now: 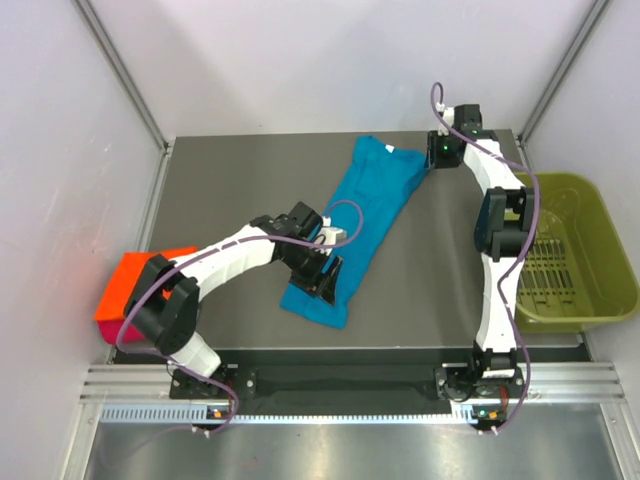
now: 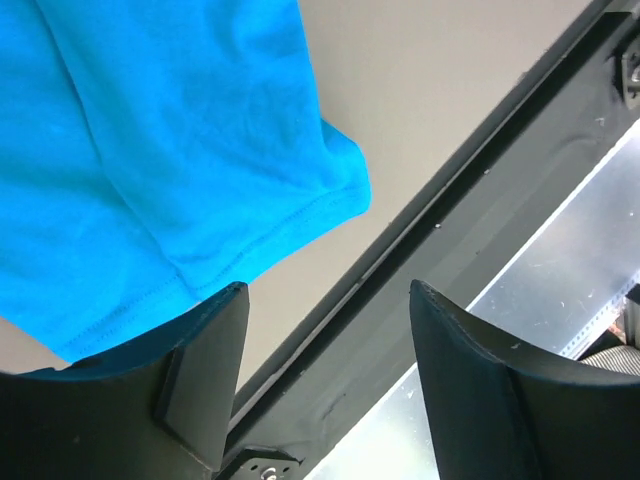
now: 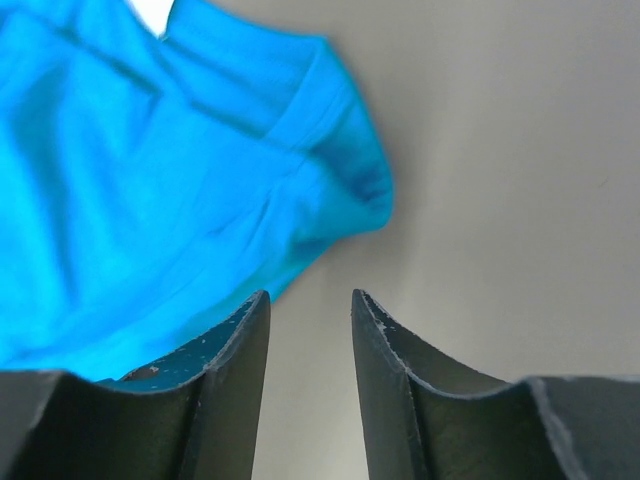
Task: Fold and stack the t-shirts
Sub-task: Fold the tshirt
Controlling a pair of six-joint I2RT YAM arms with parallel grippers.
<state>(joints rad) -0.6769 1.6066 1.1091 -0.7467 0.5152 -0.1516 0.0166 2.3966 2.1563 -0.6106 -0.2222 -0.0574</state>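
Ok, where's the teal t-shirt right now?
In the top view the teal t-shirt lies diagonally on the middle of the table, collar end far right by the right arm's jaws, hem nearer by the left arm's jaws.

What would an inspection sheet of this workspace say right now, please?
Surface: dark table, flat, no spills seen.
Job's things: teal-blue t-shirt folded into a long strip, lying diagonally mid-table; orange t-shirt folded at the table's left edge, a pink-red layer beneath it.
Clutter: nothing seen.
Grippers: left gripper open, at the teal shirt's near hem; right gripper open, beside its collar end.
Cables: purple cables run along both arms, one looping above the shirt.
Surroundings: olive-green plastic basket right of the table; white walls.
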